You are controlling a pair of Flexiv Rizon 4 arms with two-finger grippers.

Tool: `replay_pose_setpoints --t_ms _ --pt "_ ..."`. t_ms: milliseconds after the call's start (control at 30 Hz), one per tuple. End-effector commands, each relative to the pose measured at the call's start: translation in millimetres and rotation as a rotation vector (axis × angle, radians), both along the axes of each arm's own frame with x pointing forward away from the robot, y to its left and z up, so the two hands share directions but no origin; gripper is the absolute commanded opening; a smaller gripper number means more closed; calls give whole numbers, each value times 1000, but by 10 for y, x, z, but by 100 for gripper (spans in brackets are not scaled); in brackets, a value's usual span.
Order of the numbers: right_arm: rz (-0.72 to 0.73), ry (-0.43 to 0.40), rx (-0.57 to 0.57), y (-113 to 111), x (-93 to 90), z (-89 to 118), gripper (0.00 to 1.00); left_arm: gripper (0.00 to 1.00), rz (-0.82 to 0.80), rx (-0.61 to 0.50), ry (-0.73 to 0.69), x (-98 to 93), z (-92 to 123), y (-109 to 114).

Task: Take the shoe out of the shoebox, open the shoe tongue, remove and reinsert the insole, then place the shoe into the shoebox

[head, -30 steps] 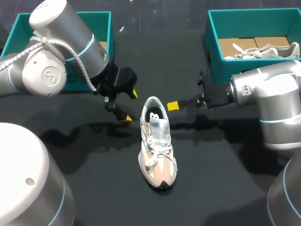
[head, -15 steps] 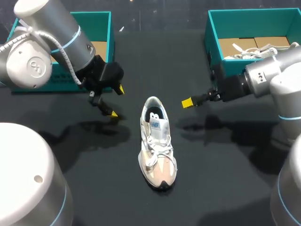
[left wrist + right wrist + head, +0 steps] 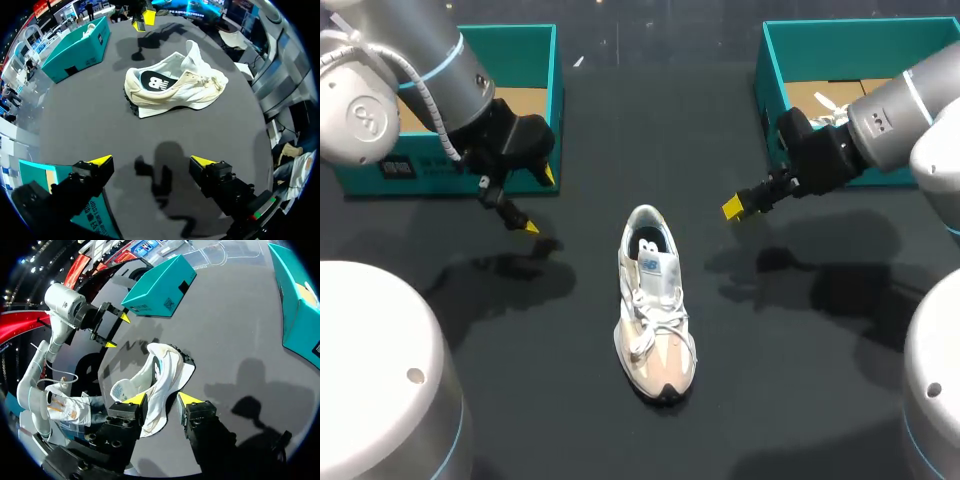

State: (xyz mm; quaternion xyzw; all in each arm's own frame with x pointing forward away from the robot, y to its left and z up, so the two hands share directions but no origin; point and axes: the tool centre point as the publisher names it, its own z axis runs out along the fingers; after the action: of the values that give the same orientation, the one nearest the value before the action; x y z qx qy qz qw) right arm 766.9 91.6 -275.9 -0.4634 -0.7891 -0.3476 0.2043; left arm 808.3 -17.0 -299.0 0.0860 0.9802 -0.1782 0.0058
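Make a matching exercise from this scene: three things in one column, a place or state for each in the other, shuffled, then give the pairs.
1. shoe
2. left pincer
3. right shoebox

A. holds a second shoe
B. stands on the table, outside both boxes
C. open and empty, near the left shoebox

Pairs: 1-B, 2-C, 3-A

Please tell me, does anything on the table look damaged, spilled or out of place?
Nothing stands out. The shoe stands upright on the table, tongue lifted, with nothing spilled. The left gripper and right gripper are open and clear of it.
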Motion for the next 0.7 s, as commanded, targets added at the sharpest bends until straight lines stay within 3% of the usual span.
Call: replay_pose_setpoints --t_ms 33,167,233,300,500,600,700 --pt "-19 -11 -150 -51 -49 243 36 100 -5 -4 -2 -1 95 121" --pt "-23 -16 -217 42 -83 354 34 100 -30 -17 -4 19 191 214" --pt "-15 -21 -240 114 -101 392 20 100 -43 -23 -6 35 238 258" --pt "-14 -18 -278 178 -115 419 0 100 -57 -27 -5 51 286 304" --pt "-12 -1 -372 391 -154 484 0 100 -171 -11 -13 86 491 492" --pt "-4 -30 -409 577 -212 498 0 100 -171 -11 -13 86 491 492" --pt "-4 -30 -409 577 -212 498 0 100 -171 -11 -13 86 491 492"
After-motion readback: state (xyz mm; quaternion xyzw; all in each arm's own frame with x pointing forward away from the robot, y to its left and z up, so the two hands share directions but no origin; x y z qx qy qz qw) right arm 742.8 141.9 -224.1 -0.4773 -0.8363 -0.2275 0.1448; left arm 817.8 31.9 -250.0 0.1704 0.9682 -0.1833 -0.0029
